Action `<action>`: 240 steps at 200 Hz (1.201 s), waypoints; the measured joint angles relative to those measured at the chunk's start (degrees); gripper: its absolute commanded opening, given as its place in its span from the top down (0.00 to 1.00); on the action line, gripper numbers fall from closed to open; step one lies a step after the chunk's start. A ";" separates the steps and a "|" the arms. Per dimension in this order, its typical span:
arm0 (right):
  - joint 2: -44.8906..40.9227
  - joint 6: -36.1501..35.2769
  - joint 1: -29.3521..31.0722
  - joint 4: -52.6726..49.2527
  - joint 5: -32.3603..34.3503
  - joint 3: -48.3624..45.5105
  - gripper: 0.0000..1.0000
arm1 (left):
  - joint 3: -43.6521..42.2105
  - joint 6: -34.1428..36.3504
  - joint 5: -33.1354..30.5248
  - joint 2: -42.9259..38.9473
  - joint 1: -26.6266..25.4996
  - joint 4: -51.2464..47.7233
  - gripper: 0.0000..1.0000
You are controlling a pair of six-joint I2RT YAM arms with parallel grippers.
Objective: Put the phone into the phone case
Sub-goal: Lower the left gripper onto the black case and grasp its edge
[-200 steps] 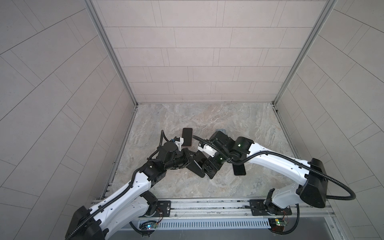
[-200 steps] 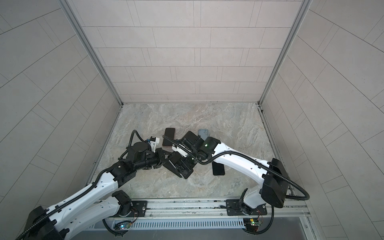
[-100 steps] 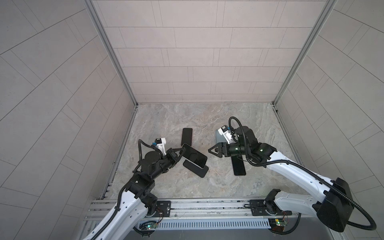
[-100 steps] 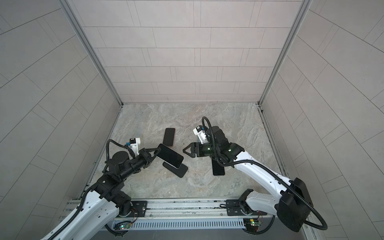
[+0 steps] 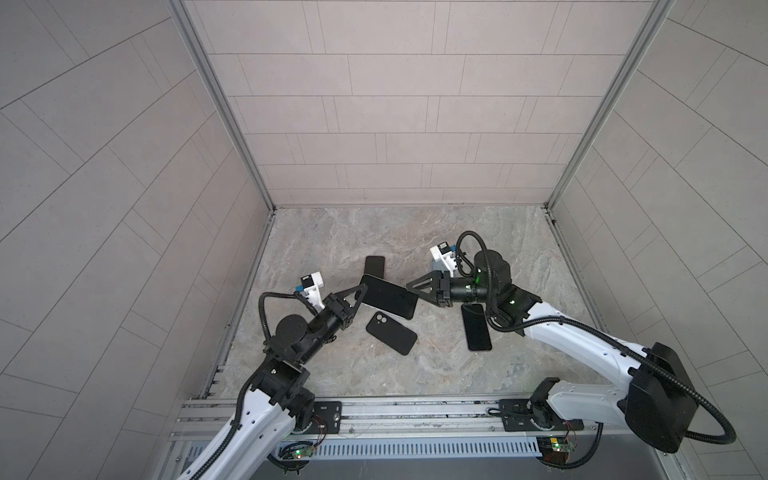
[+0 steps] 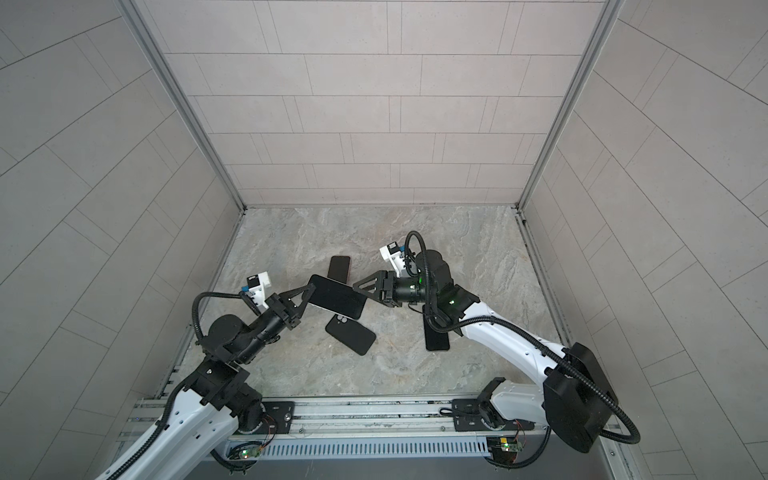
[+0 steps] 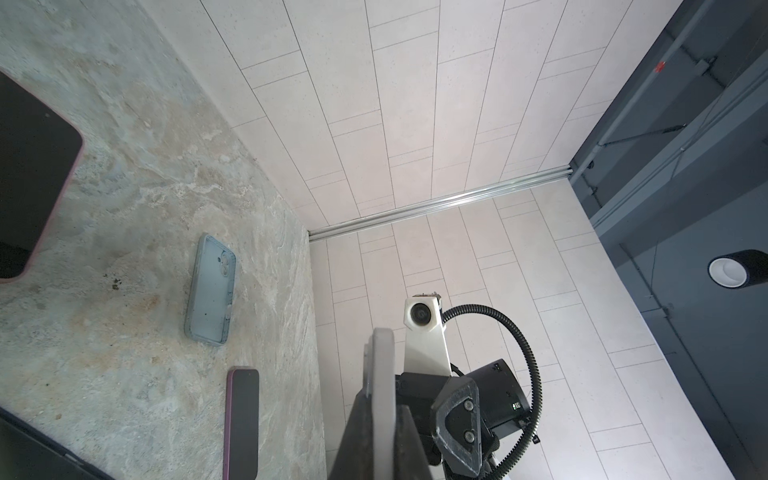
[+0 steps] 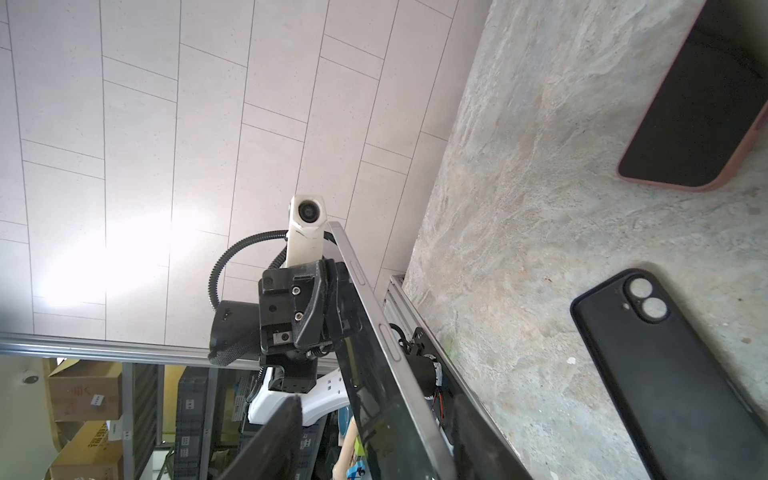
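Evidently the phone (image 5: 388, 302) is held aloft, pinched at one end by the left fingers (image 5: 348, 293), so that its free end is offered to the right fingers (image 5: 413, 285), spread around it unclamped; the case (image 5: 391, 333) is seen back-up on the worktop (image 5: 415, 365) just below.

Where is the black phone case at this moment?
In both top views the black phone case lies flat on the table, slightly left of centre, just nearer the robot than the phone that the left tool holds up.
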 measured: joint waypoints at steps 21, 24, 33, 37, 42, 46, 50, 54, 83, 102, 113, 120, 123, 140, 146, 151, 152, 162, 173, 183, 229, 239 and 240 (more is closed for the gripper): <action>0.00 1.46 -0.04 1.40 -0.31 0.00 0.51 | -0.13 -0.72 -0.94 -0.15 0.09 1.64 1.00; 0.00 1.60 -0.04 1.66 -0.33 0.00 0.51 | -0.15 -0.79 -1.07 -0.20 0.09 1.86 1.00; 0.00 2.03 -0.04 2.16 -0.44 0.00 0.52 | -0.22 -1.01 -1.66 -0.48 0.09 2.47 1.00; 0.00 2.34 -0.04 2.34 -0.44 0.00 0.52 | -0.28 -1.05 -1.99 -0.70 0.09 2.69 1.00; 0.00 2.56 -0.04 2.49 -0.44 0.00 0.52 | -0.28 -1.09 -2.45 -0.98 0.09 2.75 1.00; 0.00 2.64 -0.02 2.58 -0.44 0.00 0.53 | -0.31 -1.11 -2.78 -1.22 0.09 2.80 1.00; 0.00 2.80 -0.02 2.69 -0.44 0.00 0.53 | -0.31 -1.16 -3.13 -1.46 0.09 2.84 1.00; 0.00 3.02 0.07 2.82 -0.44 0.00 0.53 | -0.31 -1.20 -3.43 -1.66 0.09 2.89 1.00; -0.02 4.96 0.37 5.07 -0.46 0.00 0.58 | -0.31 -1.64 -5.18 -2.21 0.09 3.32 1.00; -0.04 6.29 0.92 6.86 -0.39 0.00 0.62 | -0.31 -2.14 -5.66 -1.57 0.11 3.58 1.00; -0.04 6.97 1.27 7.34 -0.22 0.00 0.66 | -0.28 -2.62 -5.75 -1.29 0.11 4.13 1.00; -0.04 7.41 1.53 7.65 -0.11 0.00 0.69 | -0.28 -2.95 -5.79 -1.20 0.11 4.42 1.00; -0.04 7.58 1.68 7.72 -0.04 0.00 0.70 | -0.28 -3.02 -5.79 -1.18 0.11 4.55 1.00; -0.02 8.46 2.40 8.79 0.24 0.00 0.77 | -0.28 -3.72 -5.84 -1.03 0.11 5.53 1.00; 0.00 8.63 2.60 9.03 0.31 0.00 0.80 | -0.28 -3.96 -5.86 -1.03 0.11 5.68 1.00; 0.02 8.68 2.73 9.20 0.37 0.00 0.83 | -0.28 -4.13 -5.86 -1.03 0.11 5.88 1.00; 0.02 8.76 2.78 9.25 0.39 0.00 0.84 | -0.28 -4.22 -5.86 -1.03 0.11 5.97 1.00; 0.07 9.22 2.91 9.35 0.50 0.00 0.92 | -0.28 -4.59 -5.92 -1.03 0.11 6.36 1.00; 0.07 9.49 2.95 10.38 0.44 0.00 1.00 | -0.28 -5.11 -6.01 -1.03 0.11 6.16 1.00; 0.00 9.16 3.04 10.75 0.46 0.02 1.00 | -0.28 -5.55 -6.01 -0.94 0.11 6.29 0.96; -1.05 6.32 2.91 4.66 0.96 0.37 1.00 | 0.81 -2.69 -4.52 -0.79 0.13 0.04 0.20; -2.38 3.28 2.40 -0.98 1.97 1.27 1.00 | 2.99 0.15 -3.93 -0.37 0.11 -5.68 0.21; -2.58 2.93 2.36 -1.77 2.19 1.40 1.00 | 3.19 0.26 -3.89 -0.33 0.11 -6.10 0.21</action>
